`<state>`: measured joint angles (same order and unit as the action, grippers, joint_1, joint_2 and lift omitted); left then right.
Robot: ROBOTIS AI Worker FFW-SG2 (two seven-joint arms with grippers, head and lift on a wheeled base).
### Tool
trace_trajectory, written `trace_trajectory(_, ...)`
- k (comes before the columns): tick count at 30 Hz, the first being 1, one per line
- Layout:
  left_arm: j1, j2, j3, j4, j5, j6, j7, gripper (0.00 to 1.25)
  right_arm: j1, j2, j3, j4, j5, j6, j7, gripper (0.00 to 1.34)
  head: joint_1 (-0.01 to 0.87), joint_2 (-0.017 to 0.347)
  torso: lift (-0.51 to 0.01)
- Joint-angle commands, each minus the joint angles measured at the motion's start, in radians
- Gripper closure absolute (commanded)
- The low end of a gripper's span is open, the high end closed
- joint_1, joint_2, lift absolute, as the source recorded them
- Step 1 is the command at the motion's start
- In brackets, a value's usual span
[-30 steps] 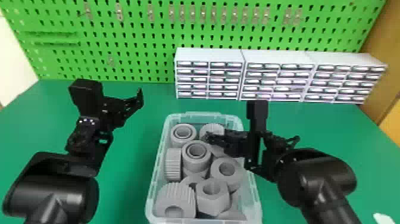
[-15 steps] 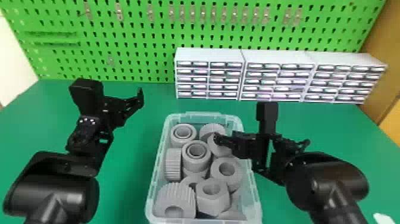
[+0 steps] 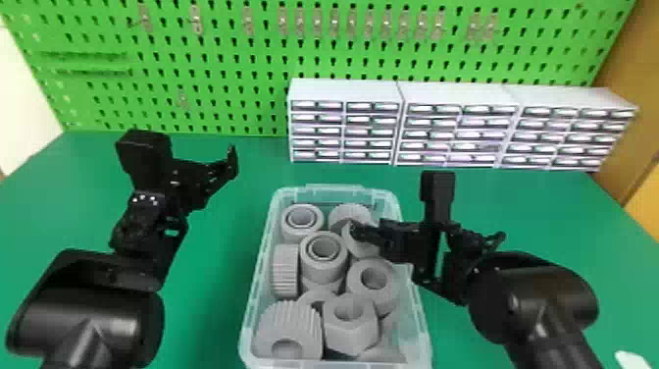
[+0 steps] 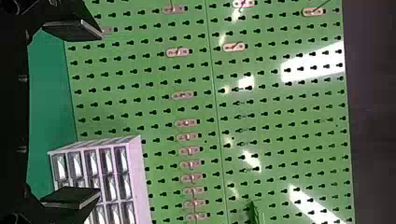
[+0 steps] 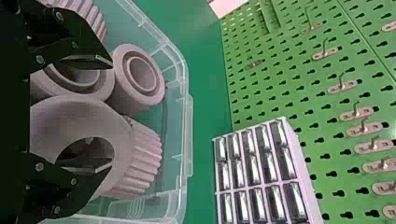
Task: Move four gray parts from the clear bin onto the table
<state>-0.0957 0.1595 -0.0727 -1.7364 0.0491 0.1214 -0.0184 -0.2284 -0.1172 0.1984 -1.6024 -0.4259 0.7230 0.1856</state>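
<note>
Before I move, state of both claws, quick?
Left claw: open, nothing between its fingers.
Right claw: open, over the clear bin, no part gripped.

Bright, fairly even light fills the head view, spreading softly over the green tabletop (image 3: pixel 211 314). In the left wrist view, hard white patches of glare streak the pegboard (image 4: pixel 280 130). The right wrist view shows glints on the drawer cabinet (image 5: pixel 257 192), pale highlights along the clear bin (image 5: pixel 187 135), and deep shadow inside the nearest gray ring (image 5: pixel 46 123).
</note>
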Motion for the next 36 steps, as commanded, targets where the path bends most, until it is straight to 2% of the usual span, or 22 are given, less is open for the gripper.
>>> trace_trajectory(1,0.001,0.000,0.001,0.000,0.000,0.001,0.000,0.11,-0.014,-0.002,0.016,0.027,-0.013,-0.010,0.002,0.51,0.678,0.034,-0.050)
trace_trajectory(27,0.001,0.000,-0.001,0.000,0.000,0.006,0.000,0.11,-0.016,0.002,0.007,0.079,0.006,-0.005,0.014,0.51,0.678,0.034,-0.050)
trace_trajectory(36,-0.001,0.000,-0.002,0.000,0.000,0.006,-0.002,0.11,-0.029,-0.006,0.030,0.107,-0.010,-0.005,0.015,0.51,0.678,0.034,-0.050)
